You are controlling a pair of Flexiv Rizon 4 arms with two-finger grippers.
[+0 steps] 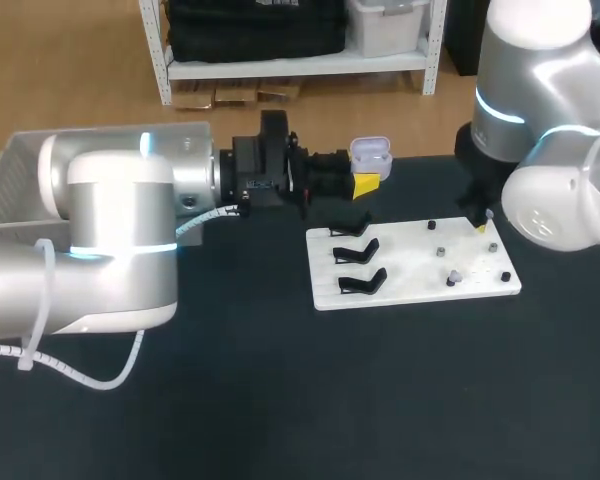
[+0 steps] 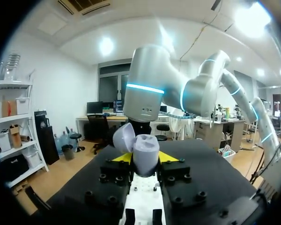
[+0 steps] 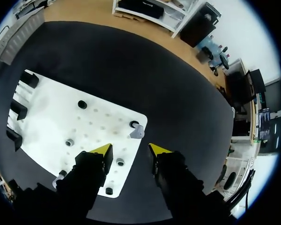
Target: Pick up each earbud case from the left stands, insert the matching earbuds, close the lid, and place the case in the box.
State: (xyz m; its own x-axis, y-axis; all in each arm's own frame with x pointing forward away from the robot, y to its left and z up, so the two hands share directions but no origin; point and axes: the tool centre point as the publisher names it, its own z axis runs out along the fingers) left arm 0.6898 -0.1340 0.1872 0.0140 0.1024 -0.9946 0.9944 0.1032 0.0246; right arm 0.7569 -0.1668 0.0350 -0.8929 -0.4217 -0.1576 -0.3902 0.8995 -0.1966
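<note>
Dark counter [image 1: 280, 400] is bearing a white board [image 1: 410, 262]. Left pincer [image 2: 145, 157] is pinching an earbud case [image 1: 371, 153]; right pincer [image 3: 128, 149] is hovering, spread.

Bright overhead light; glare on left arm [image 1: 110, 200].

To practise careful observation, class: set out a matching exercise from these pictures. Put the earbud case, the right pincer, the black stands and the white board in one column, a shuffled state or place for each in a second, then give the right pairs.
Column one
1. earbud case
2. right pincer
3. black stands
4. white board

Column two
A. bare, with no case on them
B. lying flat on the black table
C. lid open, held in the left pincer
D. open, over the board's far right corner

Pairs: 1-C, 2-D, 3-A, 4-B.
</note>
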